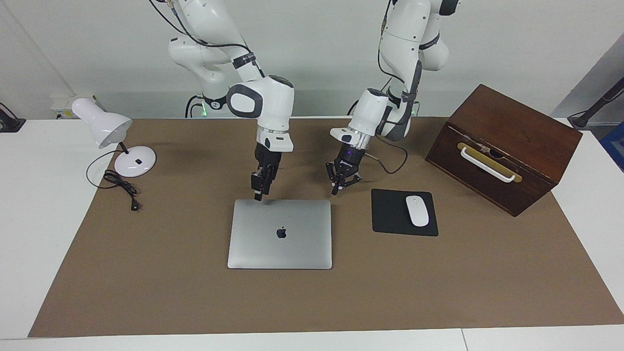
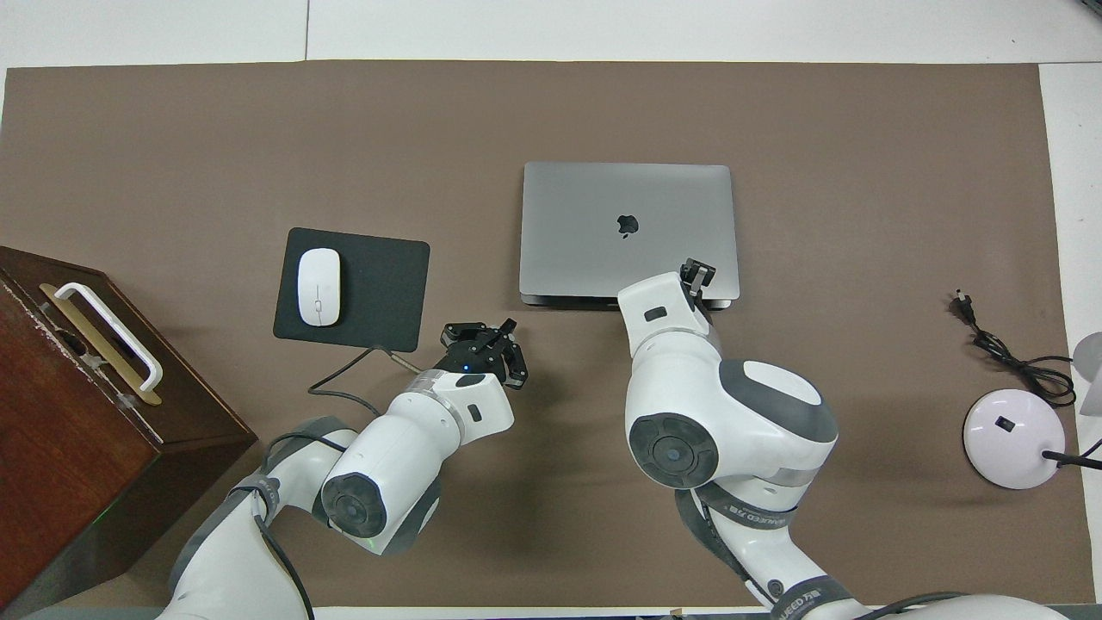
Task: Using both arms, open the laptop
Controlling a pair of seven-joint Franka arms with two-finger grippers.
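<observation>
Laptop [image 1: 280, 234] lid down, flat on brown mat [image 1: 146, 273], mid-table, mouse pad [image 1: 390, 212] beside it toward left arm's end. Right gripper [image 1: 258, 196] fingertips apart, at lid's robot-side edge, about 11 o'clock of logo in facing view. Left gripper [image 1: 335, 191] fingertips together, over mat between laptop and pad, clear of both

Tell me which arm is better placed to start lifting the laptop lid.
The right one: its pincer sits at the closed laptop's robot-side edge. The left pincer hangs over bare mat beside the laptop, near the mouse pad.
</observation>
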